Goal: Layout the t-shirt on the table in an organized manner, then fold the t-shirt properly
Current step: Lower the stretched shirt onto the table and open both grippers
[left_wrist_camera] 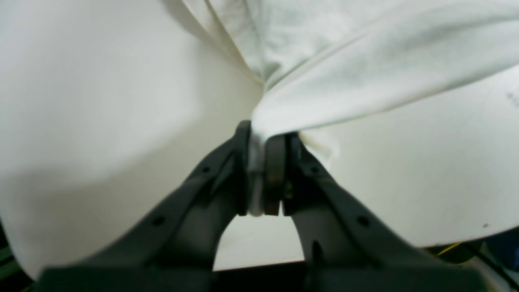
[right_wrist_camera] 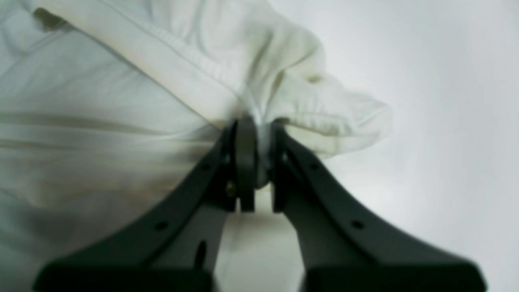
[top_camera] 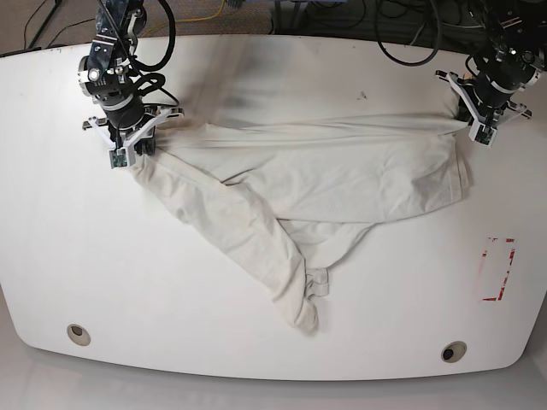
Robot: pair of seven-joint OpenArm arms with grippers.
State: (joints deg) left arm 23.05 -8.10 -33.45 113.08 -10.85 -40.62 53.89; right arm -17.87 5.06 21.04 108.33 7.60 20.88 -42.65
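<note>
The t-shirt [top_camera: 316, 184] lies stretched across the far half of the surface [top_camera: 256, 51], drawn taut between the two arms along its upper edge. The left hand [left_wrist_camera: 261, 138] (on the right side of the base view) is pressed together on a bunched corner of cloth; in its wrist view a thin band of white fabric sits pinched between the dark pads, and the rest of the shirt fans away up and to the right. The right hand [right_wrist_camera: 259, 129], at the opposite end of the shirt, likewise pinches a gathered fold, with a hemmed edge running off to the upper left and a loose puff of cloth spilling over to the right of the fingers [right_wrist_camera: 245, 162]. From that hand, in the base view, a long twisted tail of fabric trails diagonally toward the near edge and ends in a rounded lump around mid-surface. The shirt shows only plain white cloth; no print is visible. A red tape rectangle [top_camera: 498, 269] lies well apart from the shirt, and two grey grommet holes [top_camera: 78, 333] sit near the front edge.
</note>
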